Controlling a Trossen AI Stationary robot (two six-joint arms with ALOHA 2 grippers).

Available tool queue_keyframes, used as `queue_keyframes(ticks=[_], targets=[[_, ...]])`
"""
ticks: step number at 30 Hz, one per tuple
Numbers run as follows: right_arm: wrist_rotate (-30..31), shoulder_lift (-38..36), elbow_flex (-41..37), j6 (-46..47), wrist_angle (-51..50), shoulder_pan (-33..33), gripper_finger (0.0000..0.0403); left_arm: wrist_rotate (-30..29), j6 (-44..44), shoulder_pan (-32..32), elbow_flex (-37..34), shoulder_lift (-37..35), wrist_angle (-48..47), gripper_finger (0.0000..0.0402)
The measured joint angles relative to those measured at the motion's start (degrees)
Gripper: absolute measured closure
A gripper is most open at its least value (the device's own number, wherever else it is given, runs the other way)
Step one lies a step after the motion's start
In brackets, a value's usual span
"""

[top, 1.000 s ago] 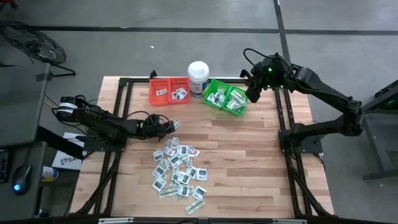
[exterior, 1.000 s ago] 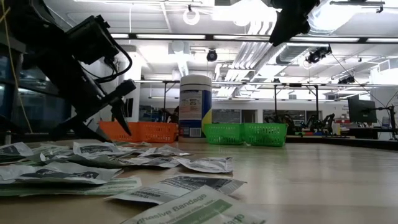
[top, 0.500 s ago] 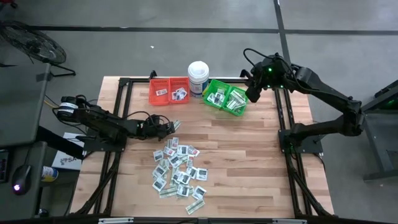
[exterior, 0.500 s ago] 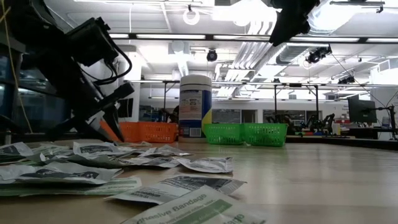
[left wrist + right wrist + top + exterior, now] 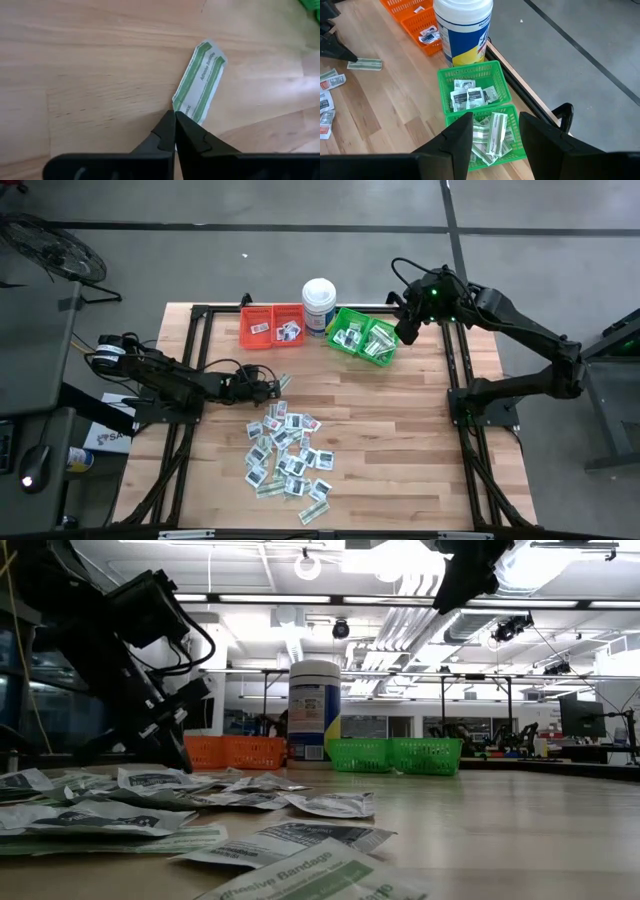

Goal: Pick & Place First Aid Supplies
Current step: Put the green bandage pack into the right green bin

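Left wrist view: left gripper (image 5: 175, 117) pinching green-and-white strip (image 5: 200, 81)

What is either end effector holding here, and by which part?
The left end effector is shut on the near end of a green-and-white strip packet on the table. The right end effector is open above the green bin, holding nothing.

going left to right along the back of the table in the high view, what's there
left gripper shut on a green-and-white strip → red bin → white tub → green bin → right gripper, hovering open at the green bin's right edge.
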Motion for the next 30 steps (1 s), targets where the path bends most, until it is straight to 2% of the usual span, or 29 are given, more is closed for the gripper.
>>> queue_keyframes(ticks=[8, 15, 21, 25, 30], targets=[[-1.48, 0.0, 0.0, 0.18, -0.48, 0.0, 0.0249, 0.98, 9.48, -0.04, 0.0, -3.14, 0.3, 0.0401], [-5.06, 0.0, 0.0, 0.28, -0.07, 0.02, 0.0249, -2.52, 23.93, -0.02, 0.83, -9.16, 2.06, 0.0401], [-5.86, 0.07, 0.0, 0.15, 0.18, 0.02, 0.0249, -2.31, 36.4, 0.03, 3.68, -11.09, 6.45, 0.0401], [-12.47, 1.14, 0.02, -0.63, 1.59, 0.03, 0.0249, -2.08, 46.72, 0.04, 7.0, -11.08, 8.87, 0.0401], [-25.29, 3.54, 0.02, -3.98, 4.86, 0.08, 0.0249, 0.22, 61.52, 0.04, 12.83, -11.08, 9.67, 0.0401]])
